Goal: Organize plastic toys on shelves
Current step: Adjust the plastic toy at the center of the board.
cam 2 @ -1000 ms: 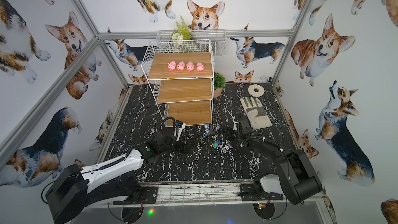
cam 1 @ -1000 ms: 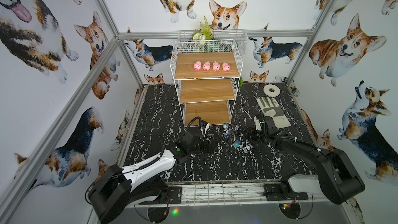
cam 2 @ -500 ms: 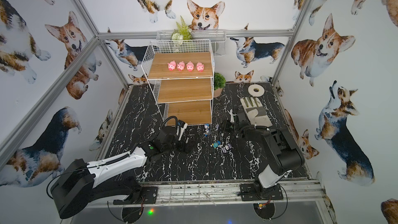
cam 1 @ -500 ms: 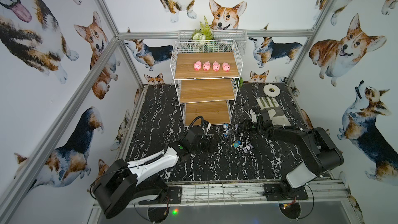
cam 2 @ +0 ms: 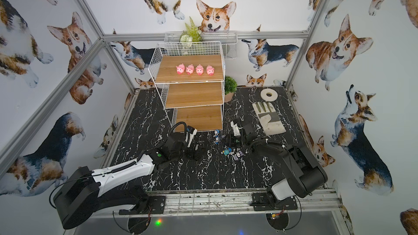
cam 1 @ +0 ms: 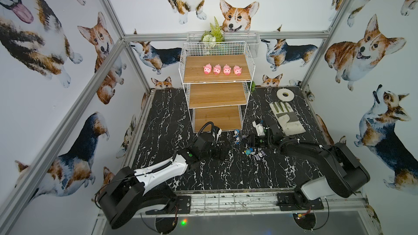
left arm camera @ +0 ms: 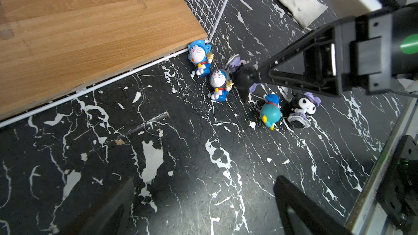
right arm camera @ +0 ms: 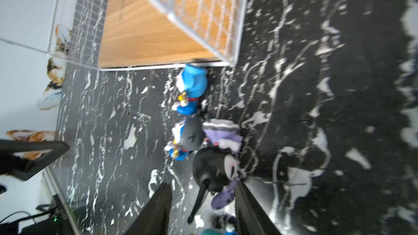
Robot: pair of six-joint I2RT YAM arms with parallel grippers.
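Observation:
Several pink pigs [cam 1: 222, 70] stand in a row on the top board of the shelves [cam 1: 217, 94]. Two blue figures [left arm camera: 199, 56] [left arm camera: 218, 80] stand on the floor at the bottom board's corner. A black-and-purple figure [right arm camera: 214, 168] lies beside them, its ear and bow between the fingers of my open right gripper [right arm camera: 203, 184] [cam 1: 245, 140]; only one finger touches it. A teal-blue figure [left arm camera: 270, 113] and a second black-and-purple one [left arm camera: 302, 107] lie nearer the front. My left gripper [left arm camera: 203, 204] [cam 1: 221, 152] hangs wide open over bare floor.
A white-and-grey glove [cam 1: 287, 118] and a tape roll [cam 1: 285, 94] lie to the right of the rack. A small potted plant [cam 2: 230, 87] stands behind the rack. A wire basket with a fern [cam 1: 226, 39] hangs on the back rail.
My right gripper has moved left to the toys by the rack's corner, and its jaws have narrowed round the black-and-purple figure. The left arm has hardly moved.

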